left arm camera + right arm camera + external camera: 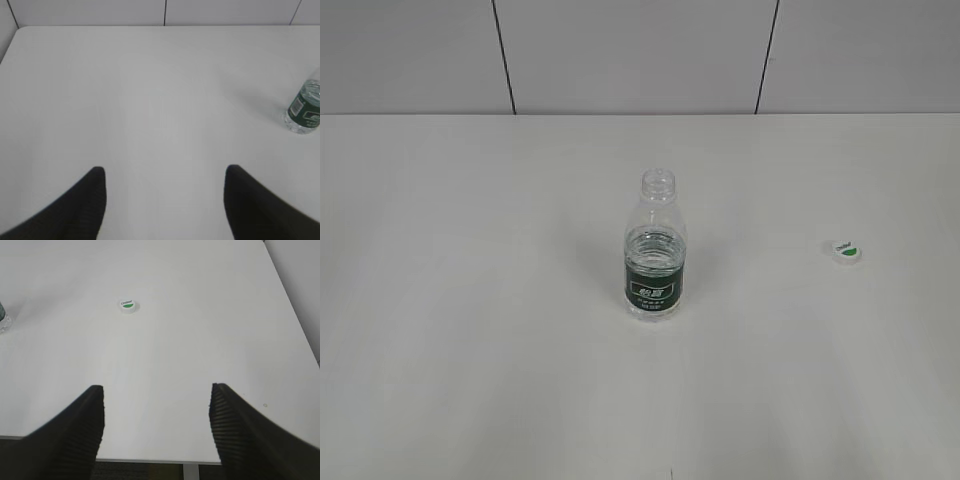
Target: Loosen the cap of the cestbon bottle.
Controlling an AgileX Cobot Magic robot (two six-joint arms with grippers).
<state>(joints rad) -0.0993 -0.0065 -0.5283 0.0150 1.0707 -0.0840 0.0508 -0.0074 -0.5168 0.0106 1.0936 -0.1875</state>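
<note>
1. Our left gripper [165, 200] and right gripper [156, 432] both stand wide open, empty.
2. The cestbon bottle [655, 248] stands uncapped, far right ahead of our left jaws; light, thin-walled, so we judge it crushable and would grasp the label band.
3. The cap [128, 306] lies ahead-left of our right jaws: small, stiff.

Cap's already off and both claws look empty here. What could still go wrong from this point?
1. The cestbon bottle stands upright, uncapped and holding water in the middle of the table; a knock could tip it and spill.
2. The cap lies loose, well to the bottle's right; a sweeping arm could push it off the table.
3. The left claw and right claw are both open, holding nothing.
</note>
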